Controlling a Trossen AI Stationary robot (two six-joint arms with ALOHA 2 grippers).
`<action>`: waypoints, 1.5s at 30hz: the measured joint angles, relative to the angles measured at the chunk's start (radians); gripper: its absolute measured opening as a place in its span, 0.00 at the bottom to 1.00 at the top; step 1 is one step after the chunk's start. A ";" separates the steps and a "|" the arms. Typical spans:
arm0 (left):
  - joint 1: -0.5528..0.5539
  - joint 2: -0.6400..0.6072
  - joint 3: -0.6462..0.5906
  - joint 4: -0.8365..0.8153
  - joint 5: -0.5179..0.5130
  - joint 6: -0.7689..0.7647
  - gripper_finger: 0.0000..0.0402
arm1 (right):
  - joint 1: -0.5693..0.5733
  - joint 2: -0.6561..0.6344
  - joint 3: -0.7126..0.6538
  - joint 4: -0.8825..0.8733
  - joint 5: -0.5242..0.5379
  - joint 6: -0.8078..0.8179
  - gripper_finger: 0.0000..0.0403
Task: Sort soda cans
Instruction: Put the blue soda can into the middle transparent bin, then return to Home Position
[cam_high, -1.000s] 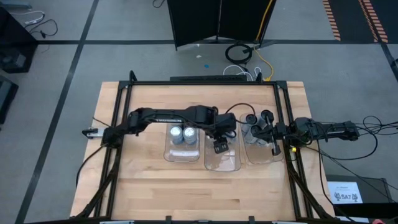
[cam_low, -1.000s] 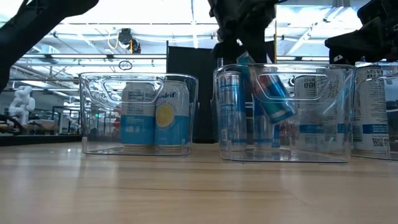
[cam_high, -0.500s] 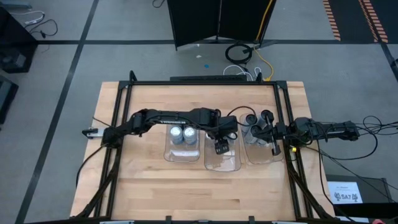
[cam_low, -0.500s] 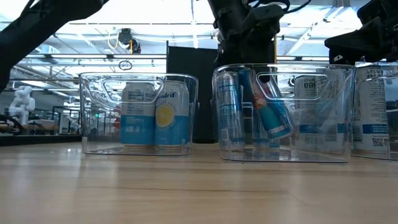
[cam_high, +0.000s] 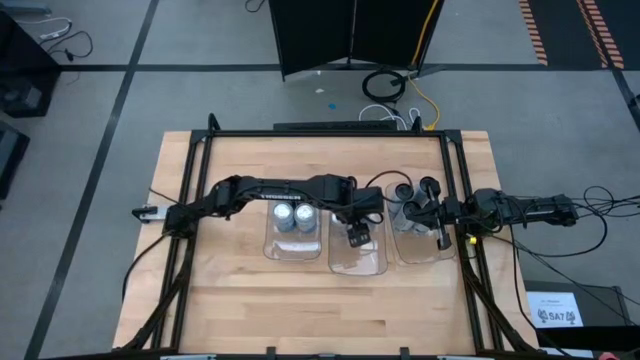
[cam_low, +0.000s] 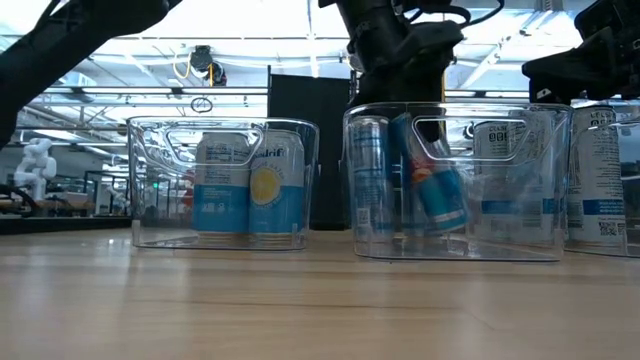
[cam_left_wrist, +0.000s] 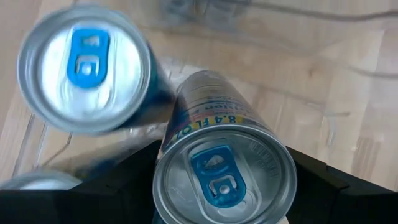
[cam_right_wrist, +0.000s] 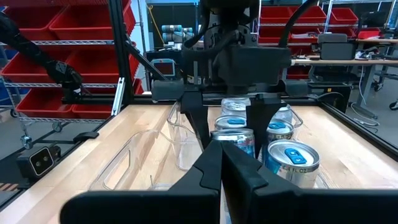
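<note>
My left gripper (cam_high: 357, 232) reaches down into the middle clear tray (cam_high: 358, 268) and grips a blue-marked soda can (cam_low: 435, 185), which leans inside the tray. A second blue can (cam_low: 370, 175) stands upright beside it, its top (cam_left_wrist: 84, 68) showing in the left wrist view. Two white and blue cans (cam_low: 245, 185) stand in the left tray (cam_low: 160, 180). Dark-topped cans (cam_high: 412, 195) stand in the right tray (cam_high: 420, 255). My right gripper (cam_right_wrist: 221, 165) is shut and waits at the right tray's near right side. My left gripper (cam_left_wrist: 224, 180) pinches the blue can's upper end, just below its silver top (cam_left_wrist: 224, 171), between its two fingers (cam_left_wrist: 134, 171). The fingers come from above, pointing down. The can is tilted, with its lower end (cam_low: 452, 210) low inside the middle tray; whether it touches the floor I cannot tell.
The three clear trays stand side by side across the table's middle. The black frame rails (cam_high: 190, 230) run along the table's left and right sides. Bare wood (cam_high: 300, 310) lies toward the near edge. Red bins (cam_right_wrist: 74, 37) and shelving stand in the room beyond.
My left gripper has moved down into the middle tray, carrying the tilted blue can with it. The can now sits lower behind the tray's wall, still leaning, next to the upright can. My right arm has kept still.
</note>
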 joint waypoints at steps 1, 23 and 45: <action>0.000 0.000 0.000 0.013 0.000 0.000 0.68 | 0.000 0.000 0.000 0.000 0.000 0.000 0.00; -0.002 0.000 0.000 0.069 0.003 -0.052 0.68 | 0.000 0.000 0.000 0.000 0.000 0.000 0.00; -0.002 -0.003 0.000 0.048 -0.023 -0.078 0.88 | 0.000 0.000 0.000 0.000 0.000 0.000 0.00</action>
